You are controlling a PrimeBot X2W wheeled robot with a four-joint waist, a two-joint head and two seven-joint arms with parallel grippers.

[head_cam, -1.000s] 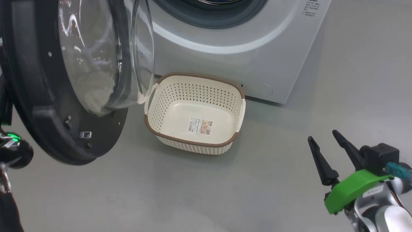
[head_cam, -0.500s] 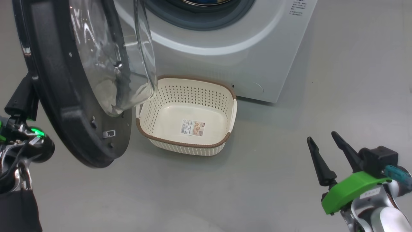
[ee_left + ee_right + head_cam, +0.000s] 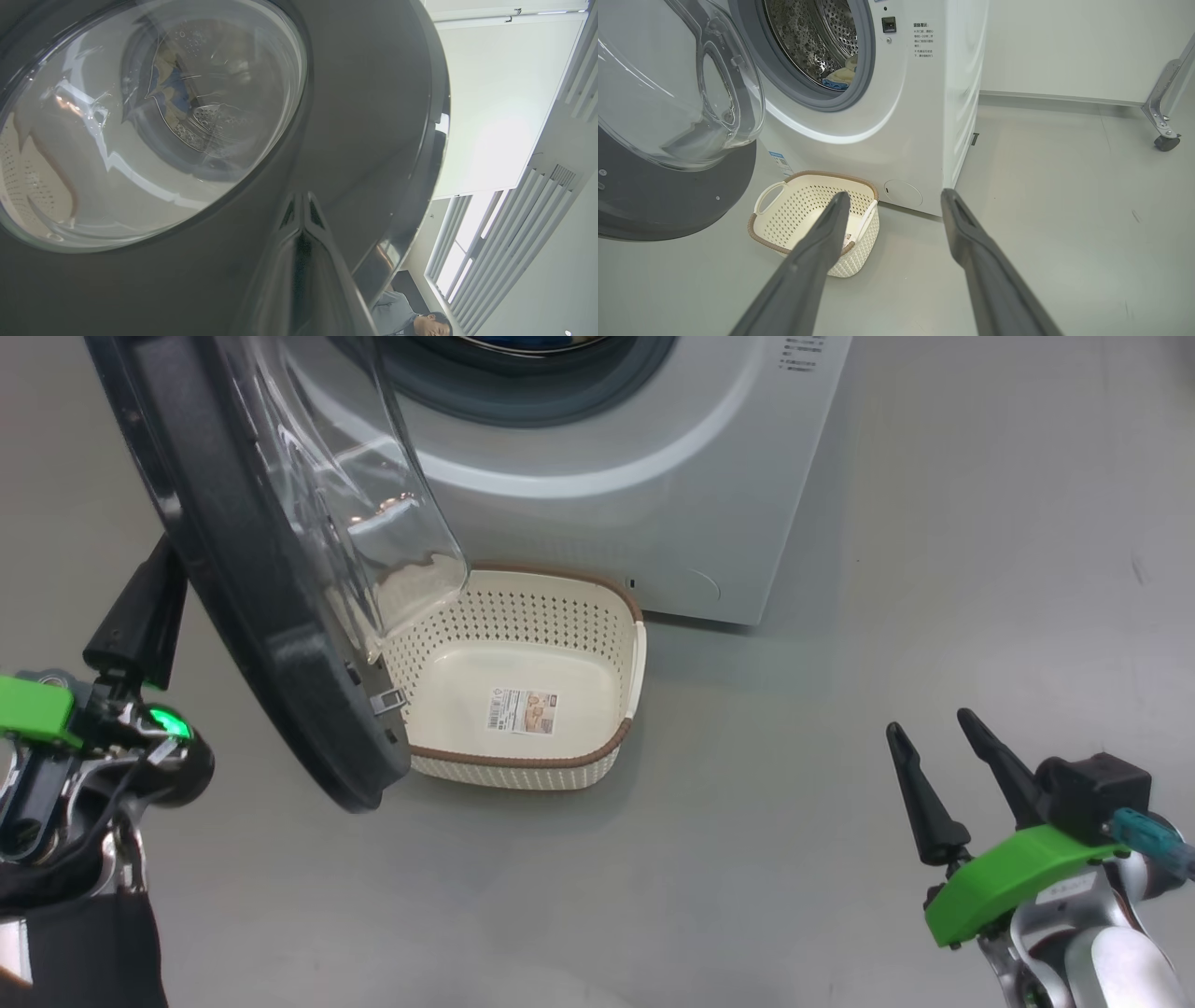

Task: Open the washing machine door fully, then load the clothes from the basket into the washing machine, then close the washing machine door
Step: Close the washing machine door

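1. Left jaws: pressed together, pinching nothing. In the left wrist view the tips meet their own reflection in the glossy black rim of the washing machine door (image 3: 364, 116), so contact with its outer face is judged likely. In the head view they sit at 9 o'clock, behind the door.
2. Right jaws: spread wide, empty, touching nothing. They hover over the floor (image 3: 747, 859) at 4 o'clock in the head view, well apart from everything else.
3. The washing machine door: swung out from the washing machine (image 3: 597, 513), glass bulge facing inward, its lower edge hanging over the 9 o'clock end of the basket (image 3: 523, 761).
4. The basket: on the floor just before the machine's front, holding nothing but the label on its bottom.
5. The clothes (image 3: 838, 79): pale yellow and blue, lying at the 6 o'clock lip of the drum (image 3: 808, 32).
6. Progress, as judged: opening done, loading done. Closing is left. The left jaws look placed to push the door shut.
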